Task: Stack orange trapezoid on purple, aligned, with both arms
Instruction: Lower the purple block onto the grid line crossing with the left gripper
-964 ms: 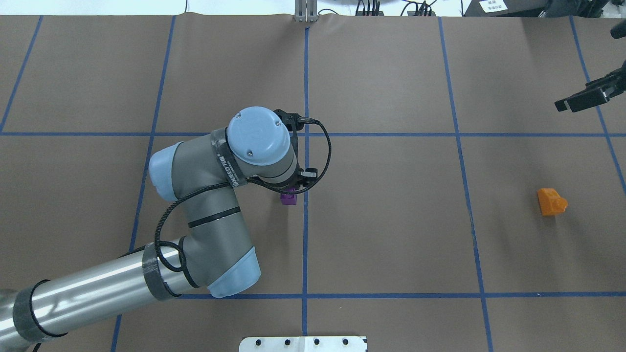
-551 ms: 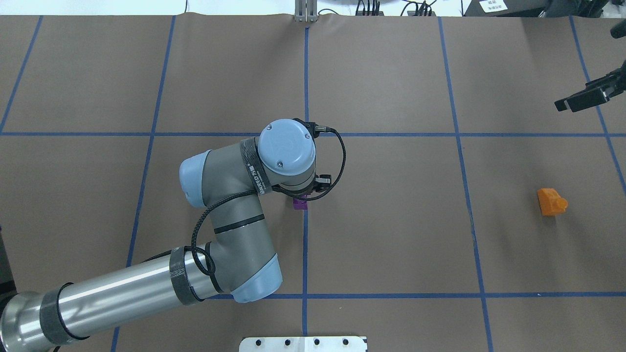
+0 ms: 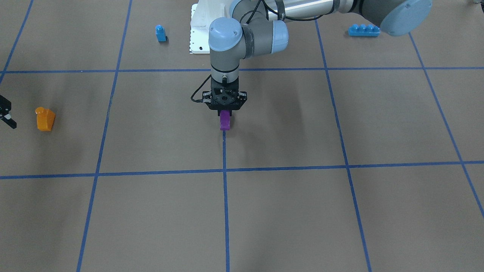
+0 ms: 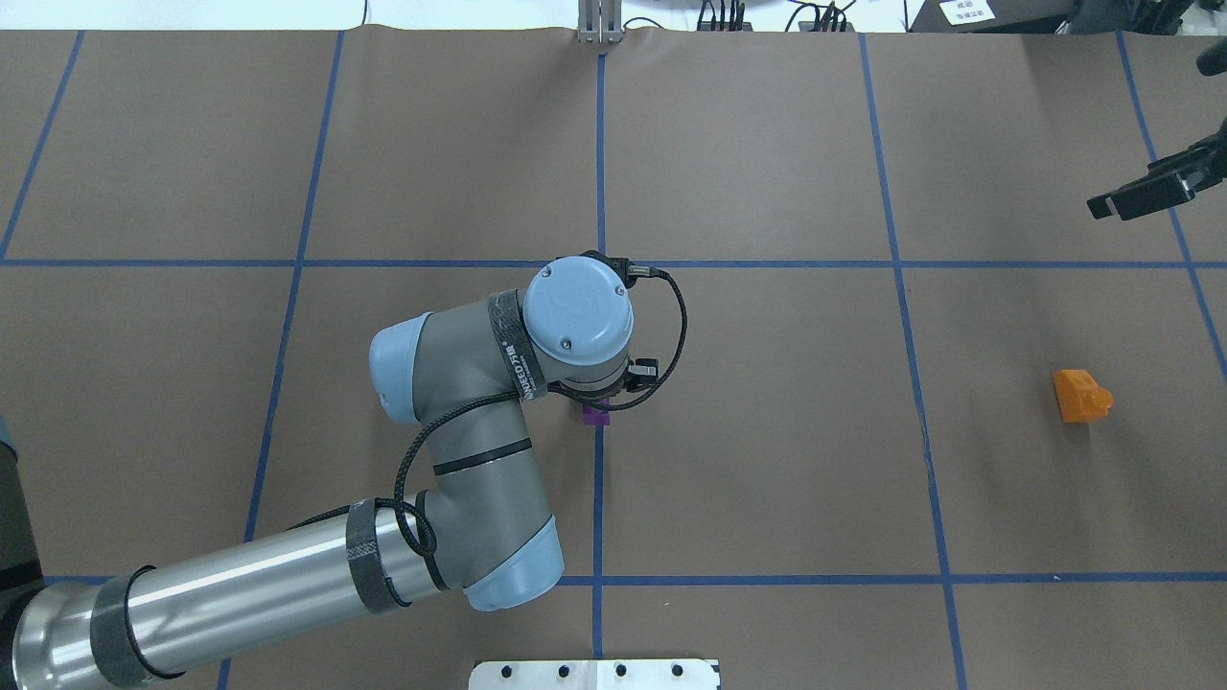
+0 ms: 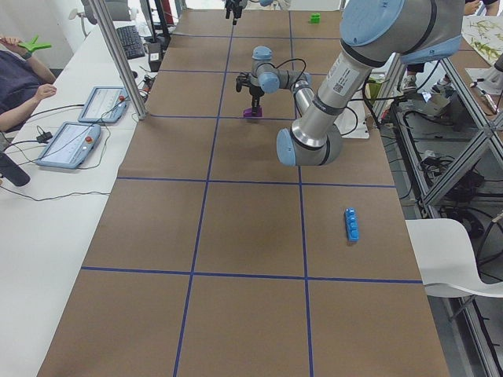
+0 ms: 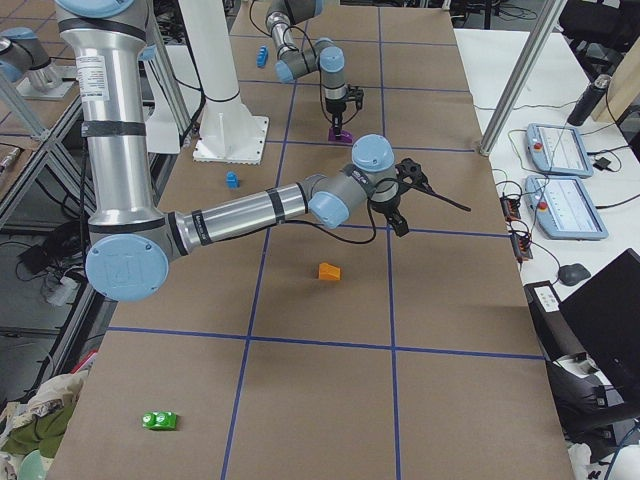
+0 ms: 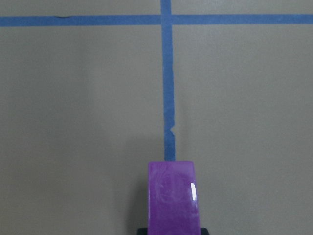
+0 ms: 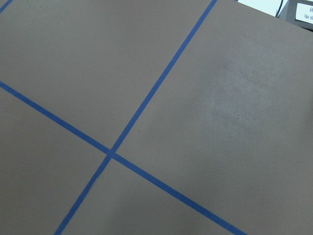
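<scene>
The purple block hangs from my left gripper, which points straight down and is shut on its top, low over the end of a blue tape line near the table's middle. It also shows in the overhead view and fills the bottom of the left wrist view. I cannot tell whether it touches the table. The orange trapezoid lies alone on its side at the right in the overhead view, at the left in the front view. My right gripper hovers open and empty beyond the trapezoid, apart from it.
A small blue single-stud block and a blue four-stud brick lie near the white pedestal base. A green piece lies at the table's right end. Operator pendants sit beyond the far edge.
My left arm has carried the purple block rightward to the centre tape line. The right gripper and the orange trapezoid have not moved.
</scene>
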`<action>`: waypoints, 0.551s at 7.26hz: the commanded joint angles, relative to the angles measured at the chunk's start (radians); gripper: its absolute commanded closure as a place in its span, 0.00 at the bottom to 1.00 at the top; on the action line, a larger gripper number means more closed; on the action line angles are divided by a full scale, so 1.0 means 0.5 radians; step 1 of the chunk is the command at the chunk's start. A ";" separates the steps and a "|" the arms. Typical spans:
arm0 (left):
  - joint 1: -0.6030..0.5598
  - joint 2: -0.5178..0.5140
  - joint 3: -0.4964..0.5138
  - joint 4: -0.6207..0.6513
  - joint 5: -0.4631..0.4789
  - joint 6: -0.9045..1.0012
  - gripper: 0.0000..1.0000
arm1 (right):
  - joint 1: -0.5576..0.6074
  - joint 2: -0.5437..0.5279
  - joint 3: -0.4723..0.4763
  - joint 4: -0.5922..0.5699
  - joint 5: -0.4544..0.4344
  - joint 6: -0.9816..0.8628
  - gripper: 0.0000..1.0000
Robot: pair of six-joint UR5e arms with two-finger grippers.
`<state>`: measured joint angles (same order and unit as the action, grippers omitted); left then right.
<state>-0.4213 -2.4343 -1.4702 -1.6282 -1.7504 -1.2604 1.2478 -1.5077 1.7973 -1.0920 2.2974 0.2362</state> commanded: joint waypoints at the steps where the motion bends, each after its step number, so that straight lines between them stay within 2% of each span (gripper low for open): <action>1: 0.002 0.000 0.017 0.001 0.000 -0.001 0.93 | 0.002 0.000 0.001 0.000 0.001 0.000 0.00; 4: 0.011 0.000 0.044 0.001 0.000 -0.001 0.83 | -0.001 0.000 0.001 0.000 0.001 0.000 0.00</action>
<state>-0.4176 -2.4344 -1.4582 -1.6276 -1.7503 -1.2603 1.2480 -1.5079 1.7978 -1.0922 2.2979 0.2362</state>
